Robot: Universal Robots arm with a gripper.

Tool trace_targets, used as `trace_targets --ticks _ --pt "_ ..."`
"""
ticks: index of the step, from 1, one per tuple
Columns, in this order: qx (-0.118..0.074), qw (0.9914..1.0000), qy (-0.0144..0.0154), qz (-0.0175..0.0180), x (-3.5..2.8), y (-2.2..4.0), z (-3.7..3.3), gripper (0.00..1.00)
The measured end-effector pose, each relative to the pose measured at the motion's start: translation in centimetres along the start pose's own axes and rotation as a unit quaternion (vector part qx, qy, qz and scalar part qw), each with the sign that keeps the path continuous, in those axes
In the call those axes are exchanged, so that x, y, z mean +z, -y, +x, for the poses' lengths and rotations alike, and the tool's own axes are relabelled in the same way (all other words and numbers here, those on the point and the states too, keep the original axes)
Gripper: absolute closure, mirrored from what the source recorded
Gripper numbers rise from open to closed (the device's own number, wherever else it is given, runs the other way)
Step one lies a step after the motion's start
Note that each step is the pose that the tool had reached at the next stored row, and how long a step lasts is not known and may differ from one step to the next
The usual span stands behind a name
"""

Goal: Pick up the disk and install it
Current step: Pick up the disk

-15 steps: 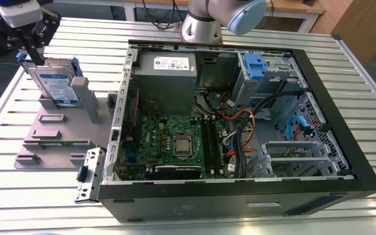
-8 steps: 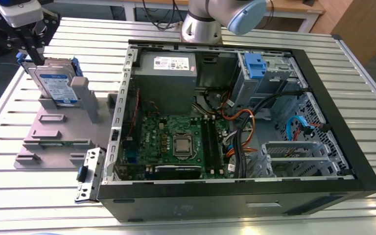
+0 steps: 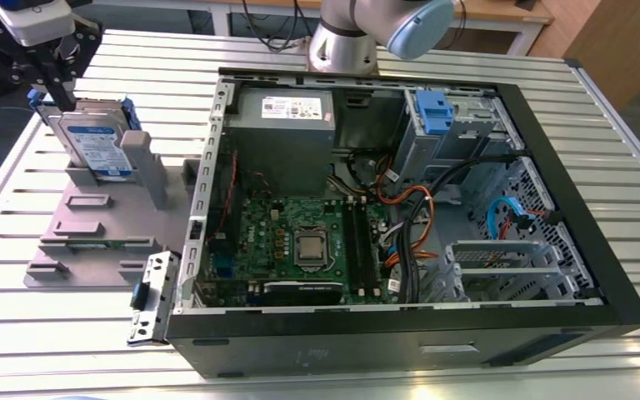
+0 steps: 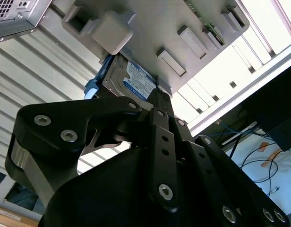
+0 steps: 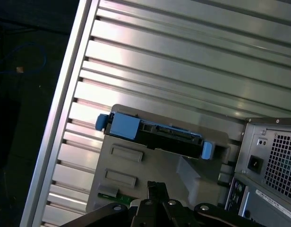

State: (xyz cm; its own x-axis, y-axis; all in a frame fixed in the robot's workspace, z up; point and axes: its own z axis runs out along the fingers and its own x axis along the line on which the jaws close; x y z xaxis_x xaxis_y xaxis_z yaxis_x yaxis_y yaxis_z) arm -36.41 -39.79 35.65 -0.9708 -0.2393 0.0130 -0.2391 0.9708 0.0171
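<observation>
Gripper (image 3: 67, 98) hovering just above the disk (image 3: 96, 143), which is standing in its holder.

The disk is standing on edge, label facing out and blue rails at its sides, in a slot of the grey holder block (image 3: 87, 225). The block is lying on the slatted bench (image 3: 76, 354) near the edge at the exterior view's left, beside the open computer case (image 3: 409, 329). In the second wrist view the pincer (image 4: 157, 92) is showing its fingers drawn narrow, tips together and gripping nothing, with the disk (image 4: 131, 80) just beyond them.
</observation>
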Motion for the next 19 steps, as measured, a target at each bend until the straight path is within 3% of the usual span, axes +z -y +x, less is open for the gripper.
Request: trace_targets --ticks 19 --pt "-0.013 0.99991 -0.0002 0.0002 0.00 0.00 0.00 0.89"
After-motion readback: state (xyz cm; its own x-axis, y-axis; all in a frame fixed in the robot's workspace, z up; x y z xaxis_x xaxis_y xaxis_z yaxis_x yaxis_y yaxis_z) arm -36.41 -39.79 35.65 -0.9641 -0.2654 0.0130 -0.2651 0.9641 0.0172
